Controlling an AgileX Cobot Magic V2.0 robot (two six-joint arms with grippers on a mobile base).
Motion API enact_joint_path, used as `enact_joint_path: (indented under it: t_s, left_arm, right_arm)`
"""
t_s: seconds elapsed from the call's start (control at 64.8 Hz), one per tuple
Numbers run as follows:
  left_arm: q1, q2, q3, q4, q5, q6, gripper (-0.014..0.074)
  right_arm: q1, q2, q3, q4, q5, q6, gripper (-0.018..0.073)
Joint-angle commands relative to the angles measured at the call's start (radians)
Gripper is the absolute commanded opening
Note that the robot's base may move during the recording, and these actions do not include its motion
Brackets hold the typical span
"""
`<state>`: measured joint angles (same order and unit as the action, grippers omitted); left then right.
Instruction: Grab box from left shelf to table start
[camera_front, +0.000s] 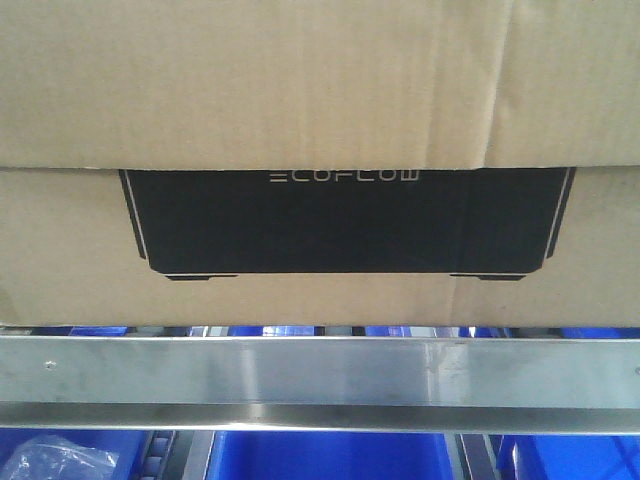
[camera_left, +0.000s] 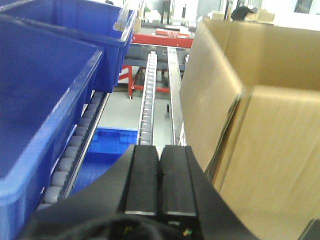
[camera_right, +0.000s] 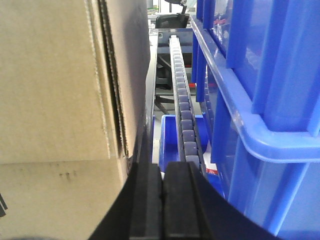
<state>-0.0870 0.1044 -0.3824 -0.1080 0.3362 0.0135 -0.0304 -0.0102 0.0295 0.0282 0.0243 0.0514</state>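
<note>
Shelf (camera_front: 320, 375): silver front rail, with roller tracks (camera_left: 146, 95) running straight ahead of both end effectors. Box (camera_front: 300, 90) sits on the shelf just behind the rail, just right of the left end effector (camera_left: 160, 151) and just left of the right end effector (camera_right: 162, 167). Blue bin (camera_left: 40, 100) on the rollers left of the left end effector. Second bin (camera_right: 260, 100) right of the right one.

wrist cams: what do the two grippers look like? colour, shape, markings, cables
Left gripper: two long, flat, rectangular black jaws with a slight sheen, on a black body that flares wide toward the camera. No markings show, and the base is too dark to make out any cabling. Right gripper: same build, with black slab jaws on a flared black body, unmarked.
</note>
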Motion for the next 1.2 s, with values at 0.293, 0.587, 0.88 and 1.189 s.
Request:
enact_joint_path:
  t_s: [0.293,0.587,0.88,1.189]
  left_arm:
    - [-0.004,0.291,-0.292,-0.170,0.004,-0.013,-0.0093]
    - [-0.184,0.466,-0.519,0.114,0.169,-0.158,-0.0078]
    - [-0.428,0.630,-0.668,0.369,0.219,-0.365,0.0274]
    - [-0.431,0.857,-0.848,0.420,0.375,-0.369,0.0274]
  right_arm:
    - [-0.007,-0.014,-0.018,0.004,-0.095,-0.008,0.0050]
    - [-0.007,-0.014,-0.018,0.004,-0.095,-0.008,0.0050]
    - [-0.007,-0.014,-0.018,0.004,-0.095,-0.008,0.0050]
    - [-0.007,-0.014,-0.018,0.004,-0.095,-0.008,0.0050]
